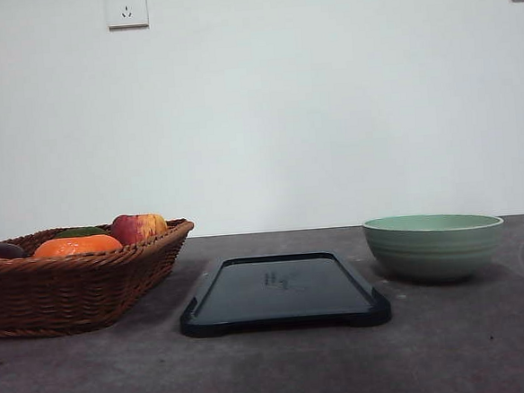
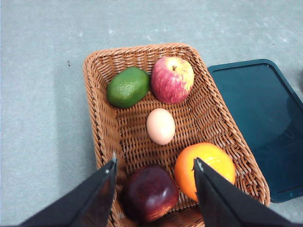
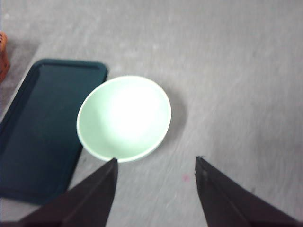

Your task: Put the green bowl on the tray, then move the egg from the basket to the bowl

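The green bowl stands empty on the table right of the dark tray. The wicker basket sits at the left. In the left wrist view the egg lies in the middle of the basket, and my left gripper hangs open above the basket's near end, over a dark red apple and an orange. In the right wrist view my right gripper is open above the table, just beside the bowl, with the tray to the left of it.
A green avocado-like fruit and a red-yellow apple fill the basket's far end. The grey table ends at a white wall with outlets.
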Controlling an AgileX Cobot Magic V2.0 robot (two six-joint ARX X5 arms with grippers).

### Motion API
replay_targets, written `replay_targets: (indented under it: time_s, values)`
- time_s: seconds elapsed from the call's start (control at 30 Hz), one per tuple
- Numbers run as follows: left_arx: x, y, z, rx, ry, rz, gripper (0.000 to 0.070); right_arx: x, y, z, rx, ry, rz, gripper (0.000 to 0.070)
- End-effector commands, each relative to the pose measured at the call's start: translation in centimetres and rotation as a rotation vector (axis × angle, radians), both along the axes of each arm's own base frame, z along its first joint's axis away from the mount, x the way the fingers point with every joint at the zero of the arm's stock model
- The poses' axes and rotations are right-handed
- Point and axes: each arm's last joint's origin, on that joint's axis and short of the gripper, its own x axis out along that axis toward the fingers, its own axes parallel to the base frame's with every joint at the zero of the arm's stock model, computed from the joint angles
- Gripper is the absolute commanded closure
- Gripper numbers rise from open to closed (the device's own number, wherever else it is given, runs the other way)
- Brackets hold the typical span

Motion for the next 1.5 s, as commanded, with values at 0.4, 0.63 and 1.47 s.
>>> replay_targets:
  time_s: [0.4,0.63,1.47]
  values:
    - [0.3,-0.1,0.9,0.0,-0.058,-0.01,0.039,8.2,0.2,3.3,0.019,0.373,-0.031,0.0376]
    - [0.3,-0.1,0.9,-0.001,-0.056,-0.009,0.039,13.1,0.3,0.0,-0.007,0.484,-0.005,0.0376]
    - [0.4,-0.1,1.1,-0.007,-0.081,-0.006,0.039,19.7,1.1,-10.0,0.009,0.647,0.026,0.0518]
